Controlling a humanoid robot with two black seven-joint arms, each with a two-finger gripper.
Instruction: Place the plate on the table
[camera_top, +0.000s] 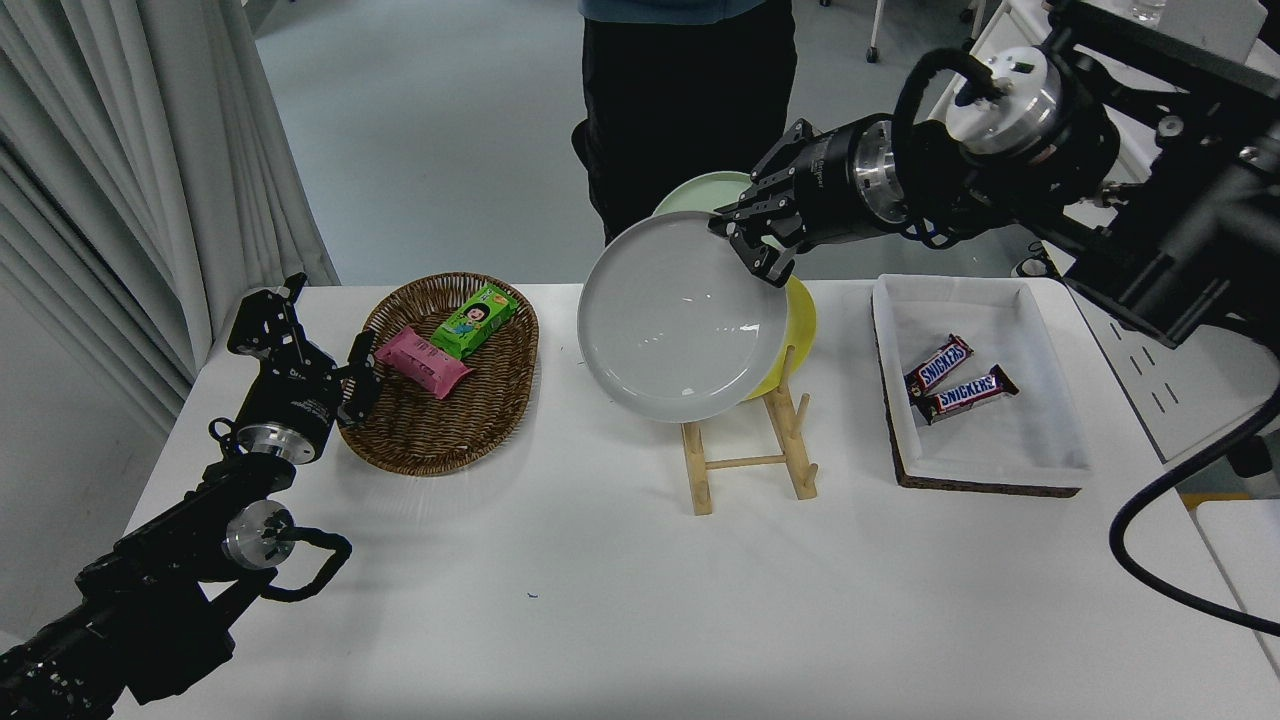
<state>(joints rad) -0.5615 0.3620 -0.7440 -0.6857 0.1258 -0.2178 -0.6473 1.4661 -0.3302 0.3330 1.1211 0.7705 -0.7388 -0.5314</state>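
Above the wooden plate rack (748, 455), your right gripper (745, 245) pinches the upper right rim of the grey plate (680, 320), its fingers pressed onto the edge from both faces. That grip at the rim leaves the plate hanging tilted, its glossy face turned toward the camera, and it is in the air, clear of the rack's pegs and not touching the table (620, 590). From this view it sits to the left of the rack's top, over the gap between the rack and the wicker basket (440, 430).

You can see why the lift had to go up and sideways: the yellow plate (795, 330) stands in the rack just behind, and the pale green plate (700, 192) behind that, both upright in the slots. Any swing back to the right would risk knocking them.

I judge the task to be at its carrying stage, with the setting-down not yet done. The broad bare stretch of tabletop in front of the rack looks the natural place, since the basket with its green snack pack (474, 320) and pink snack pack (424, 362) takes the left, and the white tray (1060, 450) with two Snickers bars (955, 378) takes the right. You will want to level the plate before lowering it, as a rim-first landing could let it slip.

Your left gripper (345, 385) is parked at the basket's left edge, its fingers spread and holding nothing. A person (685, 90) stands at the far side.
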